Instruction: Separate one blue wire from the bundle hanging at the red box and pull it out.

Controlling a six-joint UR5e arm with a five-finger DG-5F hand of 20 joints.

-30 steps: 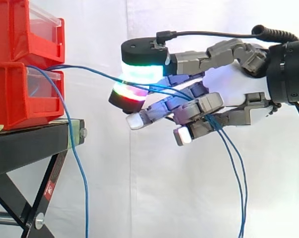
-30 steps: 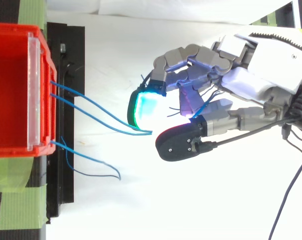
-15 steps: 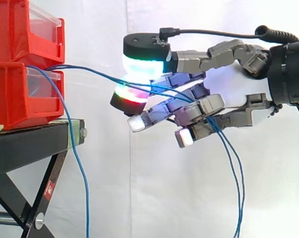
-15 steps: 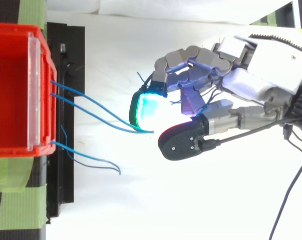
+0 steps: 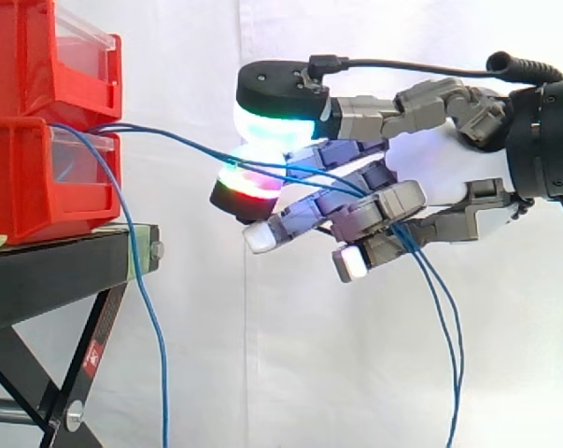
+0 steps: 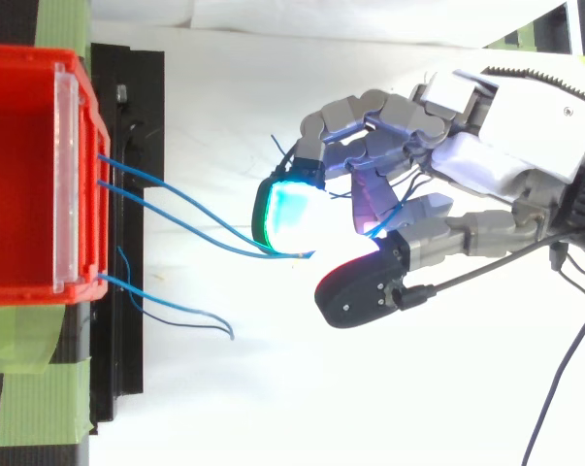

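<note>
Robot hand (image 5: pixel 430 161) curled round thin blue wires (image 5: pixel 183 140) strung from the lower red plastic bin (image 5: pixel 38 177)
Two strands leave the bin front above the black metal stand (image 5: pixel 57 271), pass between the glowing thumb and finger pads, then droop behind the curled fingers. The wire looks light, limp and slick, likely to slip or drag its neighbour; best pinched pad-to-pad on one strand, where the two lie apart

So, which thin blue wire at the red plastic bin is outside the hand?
The blue wire lowest in the top view: it ends loose; the other two wires enter the hand.
</note>
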